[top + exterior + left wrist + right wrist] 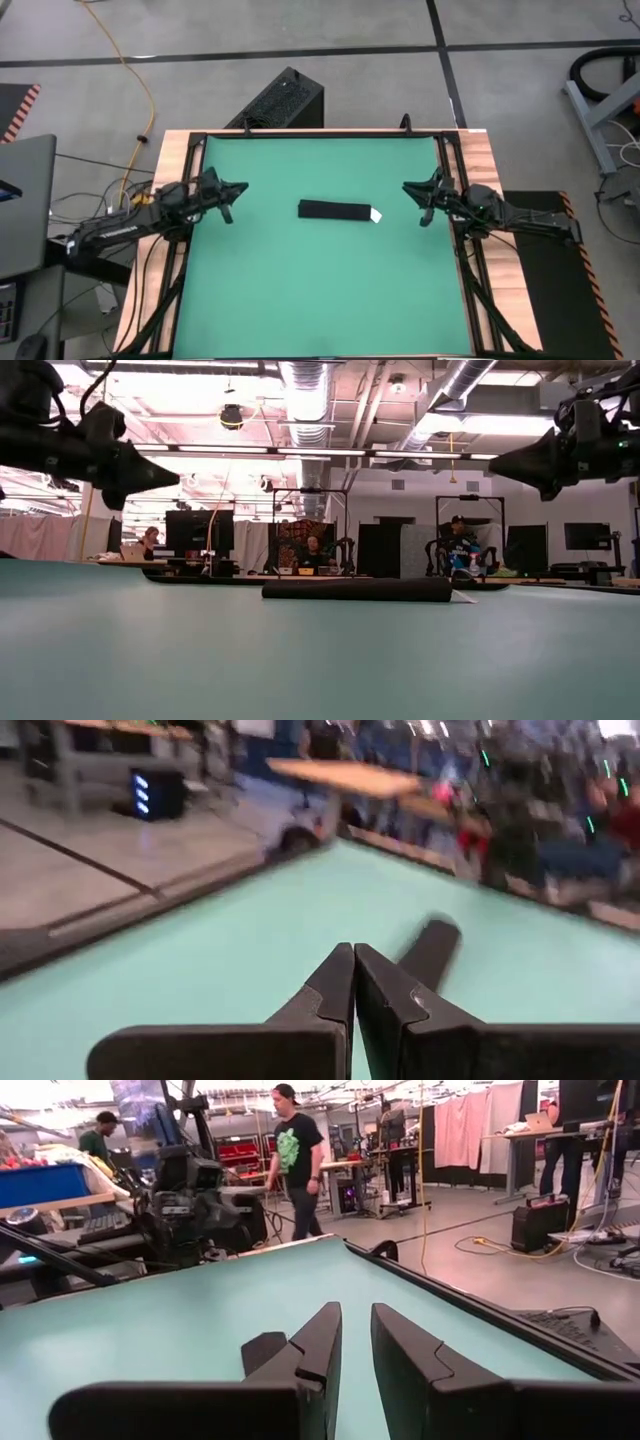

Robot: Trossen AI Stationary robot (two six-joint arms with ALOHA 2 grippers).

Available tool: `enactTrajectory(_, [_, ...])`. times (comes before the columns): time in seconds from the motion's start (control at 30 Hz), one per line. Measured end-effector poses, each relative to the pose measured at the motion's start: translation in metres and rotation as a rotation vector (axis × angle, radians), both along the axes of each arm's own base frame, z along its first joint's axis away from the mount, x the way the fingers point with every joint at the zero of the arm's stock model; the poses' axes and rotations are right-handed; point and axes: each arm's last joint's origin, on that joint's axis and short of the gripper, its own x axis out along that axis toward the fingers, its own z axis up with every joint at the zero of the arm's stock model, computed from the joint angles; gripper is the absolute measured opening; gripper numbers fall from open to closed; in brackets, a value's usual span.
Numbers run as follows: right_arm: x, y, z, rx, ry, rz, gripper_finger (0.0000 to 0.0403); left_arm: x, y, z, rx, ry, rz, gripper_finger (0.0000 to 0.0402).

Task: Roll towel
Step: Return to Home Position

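left claw [234, 190]: two dark, hard, wedge-shaped fingers pressed flat together with no gap, holding nothing. it hangs raised over the left side of the desk [320, 300], tips pointing inward. right claw [414, 192]: same dark wedge fingers, parted by a narrow slot, empty. it is raised over the desk's right side, tips facing the left claw. towel [335, 210] lies at mid-desk between the two, touched by neither. it is soft black cloth wound into a narrow, low roll, long axis running from one claw towards the other. a small white tag [376, 214] sticks out at the end nearer the right claw. bare surface off both ends of the roll, and wide bare stretches to the near and far edges. desk top is a smooth, flat, matt green mat, framed by black rails and a pale wood border. past the far edge, a hard black ribbed box [283, 100] stands on grey floor; a yellow cable [135, 70] loops at the left. low view: open workshop, exposed ducts, strip lights, monitors, seated people [312, 550] well behind the desk.
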Motion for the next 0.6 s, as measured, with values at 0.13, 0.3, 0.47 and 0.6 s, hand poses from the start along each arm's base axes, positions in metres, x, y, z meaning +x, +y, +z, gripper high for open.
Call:
enactTrajectory(0.13, [0.0,-0.001,-0.001,-0.009,0.014,-0.015,0.0082,0.002,-0.008,0.0,0.033,0.011,-0.073,0.0])
enactTrajectory(0.3, [0.0,-0.003,-0.001,-0.021,0.025,-0.035,0.0082,0.003,-0.013,0.001,0.048,0.007,-0.075,0.0])
enactTrajectory(0.47, [0.0,-0.005,-0.001,-0.021,0.025,-0.057,0.0082,0.004,-0.016,0.001,0.086,0.021,-0.1,0.0])
enactTrajectory(0.6, [-0.001,-0.005,-0.001,-0.021,0.025,-0.064,0.0082,0.004,-0.017,0.001,0.086,0.021,-0.106,0.0])
